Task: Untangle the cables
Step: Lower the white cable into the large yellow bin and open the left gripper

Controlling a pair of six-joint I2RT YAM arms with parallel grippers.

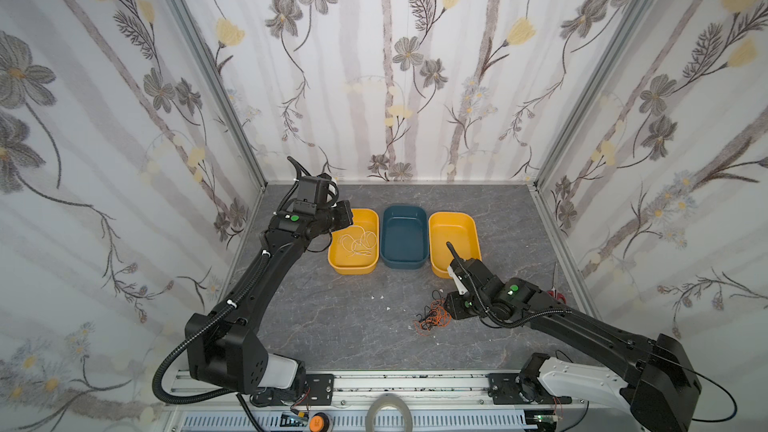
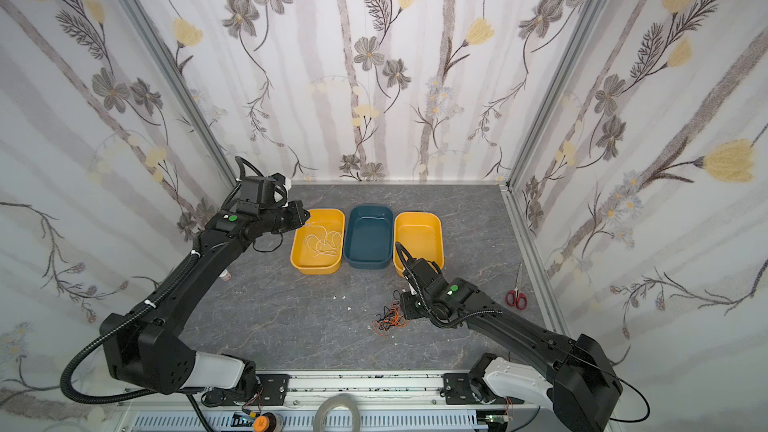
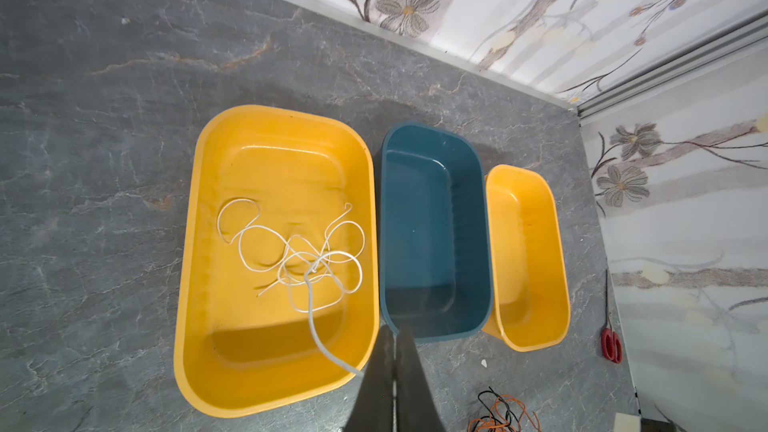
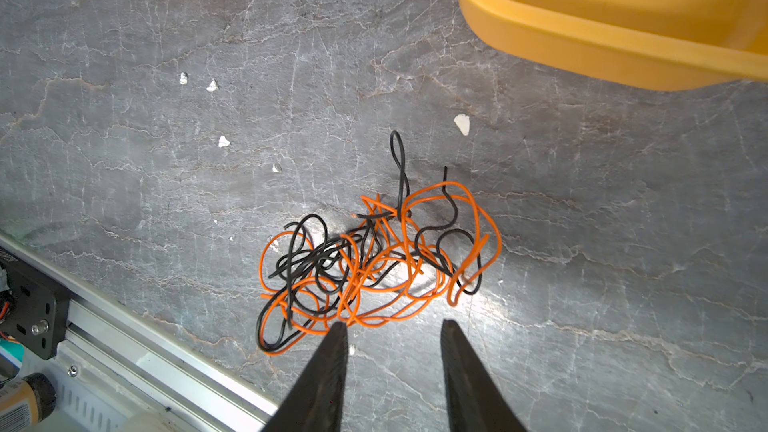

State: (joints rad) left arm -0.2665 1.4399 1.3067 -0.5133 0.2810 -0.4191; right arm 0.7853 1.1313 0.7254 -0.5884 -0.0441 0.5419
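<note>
Left gripper [image 3: 392, 332] is sitting jaws together over the edge of the left yellow tray [image 3: 187, 284], pinching the white cable [image 3: 299, 259]. One strand is rising off the tray floor to the fingers, the rest is lying looped inside. Right gripper [image 4: 394, 326] is hovering low, jaws apart, nothing between them, with one fingertip [image 4: 337, 328] at the edge of the orange-and-black tangle [image 4: 374, 268] (lying on bare table [image 4: 166, 180], between the right yellow tray [image 4: 582, 35] and the front rail [image 4: 166, 351]). Blue tray [image 3: 469, 151] is sitting between the yellow ones. Scissors [image 2: 516, 297] are lying by the right wall.
</note>
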